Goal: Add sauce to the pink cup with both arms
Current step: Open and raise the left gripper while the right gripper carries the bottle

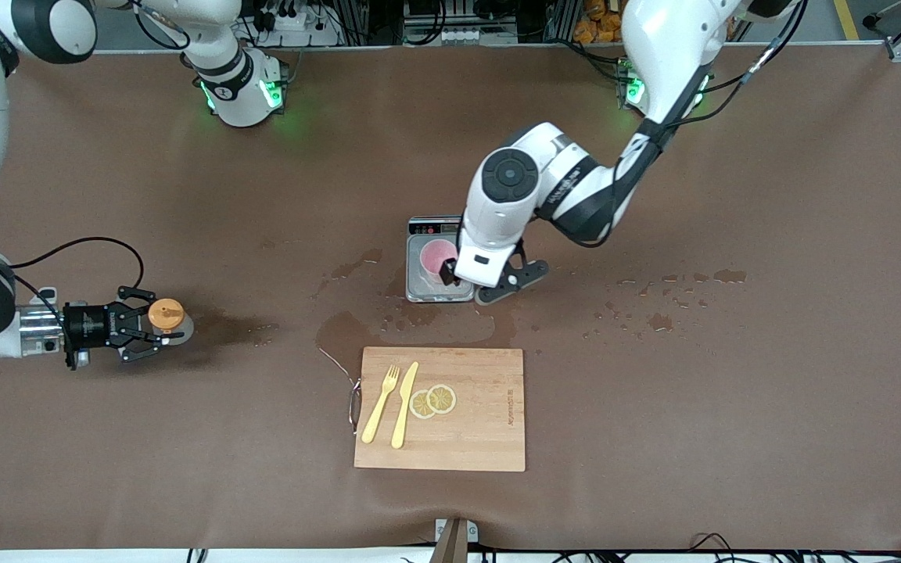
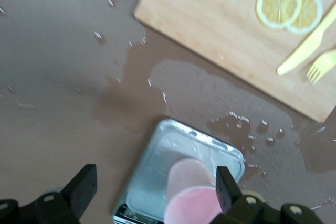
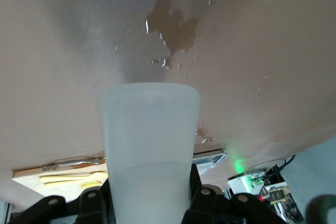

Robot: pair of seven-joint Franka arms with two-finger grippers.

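Cutting board [image 1: 466, 438]: nearest the camera, lying flat on the table [image 1: 732, 391], nearer the camera than both pincers.
Right pincer [image 1: 155, 327]: at the right arm's end of the table, reaching sideways low above the surface, its fingers closed onto the sauce.
Sauce [image 1: 166, 316]: gripped in the right pincer, orange cap facing up toward the camera; in the right wrist view the translucent body [image 3: 148, 150] sits clamped between the black fingers. Whether its base touches the table is hard to say.
Fork [image 1: 381, 404]: yellow, on the board's end toward the right pincer, lying flat.
Knife [image 1: 404, 405]: yellow, just beside the fork and roughly parallel to it.
Lemon slices [image 1: 432, 400]: two, overlapping, on the board just beside the knife, nearer the camera than the left pincer.
Spilled liquid [image 1: 357, 332]: wet patches on the table between the board and the scale, with more drops toward the left arm's end.
Scale [image 1: 420, 283]: grey plate with a display strip, partly under the left pincer.
Pink cup [image 1: 436, 259]: upright on the scale plate, below the left pincer; in the left wrist view its rim [image 2: 192, 207] shows between the two fingers.
Left pincer [image 1: 482, 283]: held well above the scale, spread wide, the pink cup below its fingers, not yet closed on it.
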